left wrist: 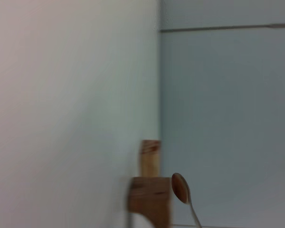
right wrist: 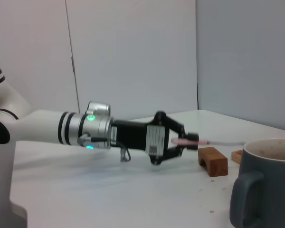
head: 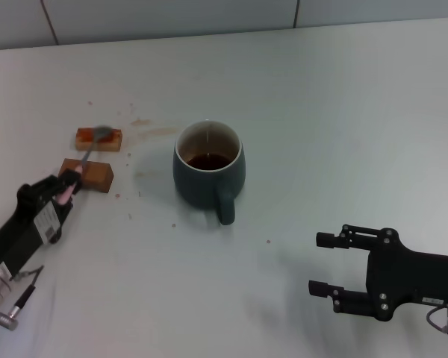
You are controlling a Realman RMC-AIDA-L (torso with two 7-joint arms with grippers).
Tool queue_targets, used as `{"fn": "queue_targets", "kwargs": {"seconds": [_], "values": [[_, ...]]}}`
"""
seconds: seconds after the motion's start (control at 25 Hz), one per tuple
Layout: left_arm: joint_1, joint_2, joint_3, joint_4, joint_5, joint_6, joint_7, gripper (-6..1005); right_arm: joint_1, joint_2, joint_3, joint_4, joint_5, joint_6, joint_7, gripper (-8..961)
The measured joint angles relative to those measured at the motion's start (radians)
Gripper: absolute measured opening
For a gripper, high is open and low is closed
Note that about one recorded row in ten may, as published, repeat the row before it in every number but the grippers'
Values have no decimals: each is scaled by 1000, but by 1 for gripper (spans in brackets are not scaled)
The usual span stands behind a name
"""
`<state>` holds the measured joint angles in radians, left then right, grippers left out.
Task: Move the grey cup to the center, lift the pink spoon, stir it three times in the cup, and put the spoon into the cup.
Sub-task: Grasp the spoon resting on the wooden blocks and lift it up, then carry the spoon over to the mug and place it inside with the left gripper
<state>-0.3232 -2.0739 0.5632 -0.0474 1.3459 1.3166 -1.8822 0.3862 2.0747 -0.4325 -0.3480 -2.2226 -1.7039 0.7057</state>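
While the big white table (head: 321, 112) fills most of the head view, the robot's arms only peek in from the near corners, so much of each arm is cut off. The grey cup (head: 209, 173) stands near the middle of the table, with its handle turned toward the robot and some dark brown drink inside. In the right wrist view only part of the cup shows at the edge.

On the robot's right, the right gripper (head: 327, 263) sits low over the table, well apart from the cup, with its two black fingers spread wide and nothing between them.

On the robot's left, the left gripper (head: 69, 183) is pinched tight on the pink spoon (head: 86, 156) by its handle. From the side, the spoon looks lifted off the table. Its metal bowl reaches out over the far one of two orange-brown blocks (head: 98, 139). The nearer block is partly hidden by the gripper. The left wrist view is blurry, and it shows only the blocks and the spoon's bowl.
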Motion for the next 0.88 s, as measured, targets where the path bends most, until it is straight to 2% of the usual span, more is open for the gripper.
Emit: {"fn": "queue_targets", "kwargs": {"seconds": [0.08,0.24,0.32,0.36,0.4,0.44,0.48,0.52,0.56,0.6,0.64,0.76,0.8,0.84,0.88], "values": [[1,0,-1,3,-2,19,11,143,3,0,0,1,0,1,0,692],[1,2,-22,32,-4,180,139,135,6,1,0,2,0,1,0,692],[1,2,-22,32,-4,180,139,131,6,1,0,1,0,1,0,692],[-4,2,-20,55,-1,208,159,129,6,1,0,1,0,1,0,692],[-35,3,-3,175,3,287,204,129,7,1,0,0,0,1,0,692],[-35,3,-3,175,3,287,204,129,7,1,0,0,0,1,0,692],[-54,5,9,248,3,328,216,129,8,1,0,0,0,1,0,692],[-54,5,9,248,3,328,216,129,8,1,0,0,0,1,0,692],[-71,7,31,340,3,365,223,129,8,1,0,0,0,1,0,692],[-92,12,126,580,4,403,221,129,8,1,0,0,0,2,0,692],[-92,12,126,580,4,403,221,129,8,1,0,0,0,2,0,692],[-94,20,218,822,33,404,213,129,8,1,0,0,0,6,0,692],[-94,26,235,965,81,403,201,129,8,1,0,1,0,12,0,692],[-94,26,235,965,81,403,201,129,8,1,0,1,0,12,0,692],[-96,29,239,1127,156,407,181,129,7,1,1,1,2,14,0,692]]}}
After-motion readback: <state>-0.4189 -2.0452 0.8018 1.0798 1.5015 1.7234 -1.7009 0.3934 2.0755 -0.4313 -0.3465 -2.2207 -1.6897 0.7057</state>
